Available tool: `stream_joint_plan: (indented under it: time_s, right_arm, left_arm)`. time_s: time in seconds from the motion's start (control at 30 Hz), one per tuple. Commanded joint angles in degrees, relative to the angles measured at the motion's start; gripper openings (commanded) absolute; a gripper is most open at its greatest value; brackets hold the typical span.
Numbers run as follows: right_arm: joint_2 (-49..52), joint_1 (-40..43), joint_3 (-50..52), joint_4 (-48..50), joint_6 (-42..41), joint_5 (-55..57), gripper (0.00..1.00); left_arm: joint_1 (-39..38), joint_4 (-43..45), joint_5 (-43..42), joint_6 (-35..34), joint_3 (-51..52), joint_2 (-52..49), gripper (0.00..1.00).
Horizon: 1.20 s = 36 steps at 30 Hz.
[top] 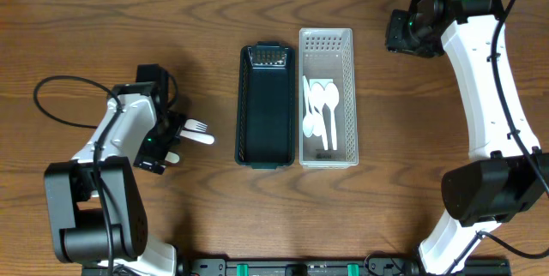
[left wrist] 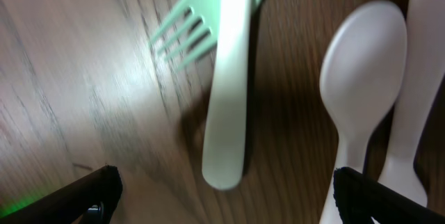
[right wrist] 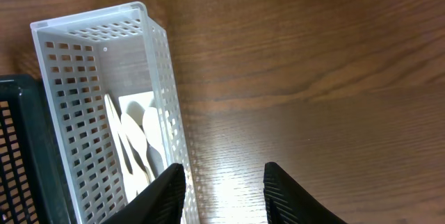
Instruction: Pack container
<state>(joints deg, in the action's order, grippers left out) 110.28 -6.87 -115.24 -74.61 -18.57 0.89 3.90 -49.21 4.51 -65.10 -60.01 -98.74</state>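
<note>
A white plastic fork (top: 199, 130) lies on the wood table left of the baskets; it also shows in the left wrist view (left wrist: 226, 78). A white spoon (left wrist: 361, 64) and another white handle (left wrist: 424, 78) lie beside it. My left gripper (top: 168, 141) is open and empty, its fingers (left wrist: 226, 196) straddling the end of a white handle lying across the fork just above the table. The dark green basket (top: 249, 105) holds no cutlery. The white perforated basket (top: 346, 79) holds several white spoons (top: 322, 105). My right gripper (top: 403, 34) is open and empty (right wrist: 222, 196), beside the white basket's (right wrist: 104, 50) far right corner.
The two baskets stand side by side at the table's middle. The dark basket's edge (right wrist: 14, 147) shows in the right wrist view. A black cable (top: 60, 96) loops on the table at the left. Bare wood lies right of the white basket.
</note>
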Motion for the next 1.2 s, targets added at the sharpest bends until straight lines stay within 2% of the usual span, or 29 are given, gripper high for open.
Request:
stream_joint_plan:
  time_s: [0.0, 0.17, 0.4, 0.67, 0.9, 1.17]
  right_arm:
    - [0.46, 0.59, -0.13, -0.17, 0.85, 0.61, 0.4]
    - [0.46, 0.59, -0.13, -0.57, 0.87, 0.61, 0.4]
    - [0.46, 0.59, -0.13, -1.33, 1.75, 1.11, 0.41]
    - [0.46, 0.59, -0.13, -1.25, 1.95, 1.22, 0.42]
    - [0.46, 0.59, -0.13, -1.22, 1.95, 1.22, 0.42]
    - [0.46, 0.59, -0.13, -1.46, 1.97, 1.22, 0.42]
  left_arm:
    - [1.95, -0.07, 0.87, 2.43, 0.66, -0.04, 1.0]
    - [4.33, -0.04, 0.87, 6.08, 0.66, -0.04, 1.0]
    - [7.78, 0.02, 0.9, 6.56, 0.66, -0.04, 1.0]
    - [11.96, 2.34, 0.9, 12.07, 0.66, -0.04, 1.0]
    - [12.46, 3.41, 0.9, 17.09, 0.66, -0.07, 1.0]
    - [12.37, 1.7, -2.99, 16.15, 0.76, -0.17, 0.99]
